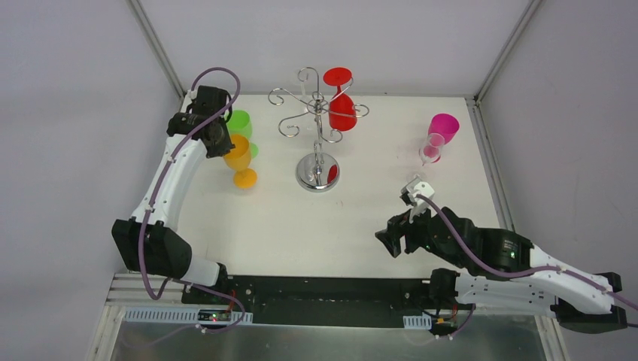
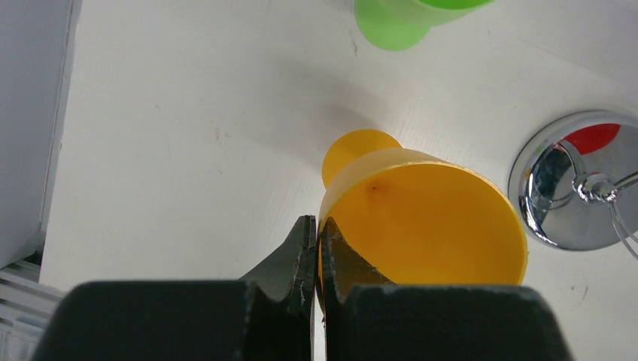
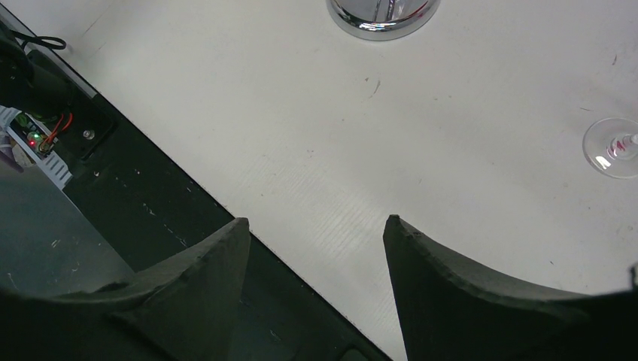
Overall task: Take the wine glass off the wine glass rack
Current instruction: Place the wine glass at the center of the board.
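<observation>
So the left gripper (image 2: 317,226) is clamped tight on the rim of the orange wine glass (image 2: 421,218), which sits off the rack (image 1: 320,113), just to its left and in front of a green glass (image 1: 240,122). A red wine glass (image 1: 341,111) hangs upside down from one rack arm. The right gripper (image 3: 316,222) is spread wide over the near table (image 1: 301,226) edge, holding nothing.
</observation>
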Robot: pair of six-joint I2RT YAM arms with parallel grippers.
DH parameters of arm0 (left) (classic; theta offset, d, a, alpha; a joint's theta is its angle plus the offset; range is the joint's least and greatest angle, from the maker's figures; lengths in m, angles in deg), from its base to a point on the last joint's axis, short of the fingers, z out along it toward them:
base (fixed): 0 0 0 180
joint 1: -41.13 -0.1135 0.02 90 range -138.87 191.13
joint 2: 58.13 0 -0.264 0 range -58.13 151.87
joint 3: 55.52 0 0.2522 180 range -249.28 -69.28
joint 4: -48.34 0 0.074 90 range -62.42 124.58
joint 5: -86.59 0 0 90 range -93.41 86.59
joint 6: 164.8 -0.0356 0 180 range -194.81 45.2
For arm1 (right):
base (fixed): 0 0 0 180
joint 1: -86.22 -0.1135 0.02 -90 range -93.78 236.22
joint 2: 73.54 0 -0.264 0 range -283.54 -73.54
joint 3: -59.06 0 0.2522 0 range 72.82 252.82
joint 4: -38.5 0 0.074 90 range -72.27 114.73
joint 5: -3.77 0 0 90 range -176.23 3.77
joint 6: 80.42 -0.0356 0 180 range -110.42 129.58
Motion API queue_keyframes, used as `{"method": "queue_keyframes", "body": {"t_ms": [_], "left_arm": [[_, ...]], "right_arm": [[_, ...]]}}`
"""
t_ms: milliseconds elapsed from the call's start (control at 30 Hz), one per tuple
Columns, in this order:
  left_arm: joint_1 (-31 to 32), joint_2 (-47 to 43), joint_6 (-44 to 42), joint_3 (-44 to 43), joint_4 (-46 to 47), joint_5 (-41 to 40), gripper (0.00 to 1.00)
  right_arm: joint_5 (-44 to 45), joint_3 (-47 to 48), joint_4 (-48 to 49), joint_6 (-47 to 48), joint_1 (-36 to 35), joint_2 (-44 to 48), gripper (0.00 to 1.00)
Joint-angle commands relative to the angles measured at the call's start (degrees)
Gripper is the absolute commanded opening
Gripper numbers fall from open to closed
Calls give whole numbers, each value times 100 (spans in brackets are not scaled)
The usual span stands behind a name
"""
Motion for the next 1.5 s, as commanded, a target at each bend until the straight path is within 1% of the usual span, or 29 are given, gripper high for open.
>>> {"method": "queue_keyframes", "body": {"t_ms": [0,400,900,967,1100,1200,1400,1467], "left_arm": [[-169,186,-227,-9,286,-68,0],[-287,368,-211,494,1046,-59,0],[-346,590,-134,859,1516,14,0],[-346,548,-125,935,1582,27,9],[-346,441,-145,1127,1732,65,24],[-346,386,-218,1216,1768,109,28],[-346,121,-303,1215,1734,140,41],[-346,-23,-323,1200,1698,169,43]], "right_arm": [[-76,-35,123,-66,17,62,69],[-161,-122,229,-75,16,-9,69],[-188,-140,175,-82,16,-26,69],[-175,-140,185,-84,17,-28,70],[-170,-140,202,-79,16,-51,70],[-158,-132,216,-79,21,-79,70],[-112,48,216,-34,12,-203,71],[-61,129,216,-8,22,-245,71]]}}
